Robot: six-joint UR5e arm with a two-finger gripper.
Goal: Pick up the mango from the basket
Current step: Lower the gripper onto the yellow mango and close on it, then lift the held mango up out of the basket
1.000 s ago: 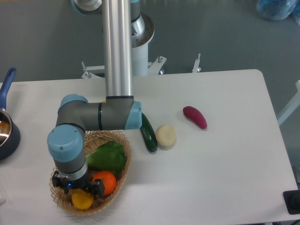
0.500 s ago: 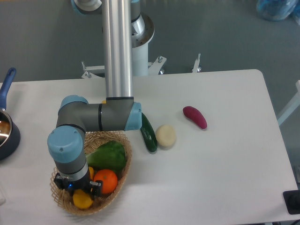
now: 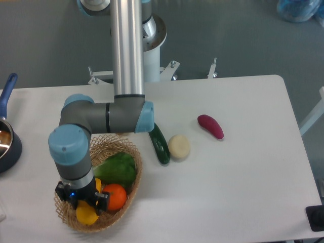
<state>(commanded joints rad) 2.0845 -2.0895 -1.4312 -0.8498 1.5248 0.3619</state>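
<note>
The light tan wicker basket (image 3: 133, 158) sits at the front left of the white table. The mango (image 3: 86, 214), smooth and yellow, shows at the basket's front, its top hidden by the gripper. My gripper (image 3: 83, 205) points straight down over it, with the black fingers closed against the mango's sides. The arm's wrist and elbow hide the basket's left and back parts.
In the basket also lie an orange (image 3: 115, 196), a bok choy (image 3: 118, 169) and a sliver of something yellow (image 3: 98, 185). Right of the basket are a cucumber (image 3: 160, 145), a pale round vegetable (image 3: 179, 147) and a purple eggplant (image 3: 210, 126). A dark pot (image 3: 6, 145) stands at the left edge.
The fingers have narrowed onto the mango. The wrist has since shifted slightly left and up, and the mango has moved with it.
</note>
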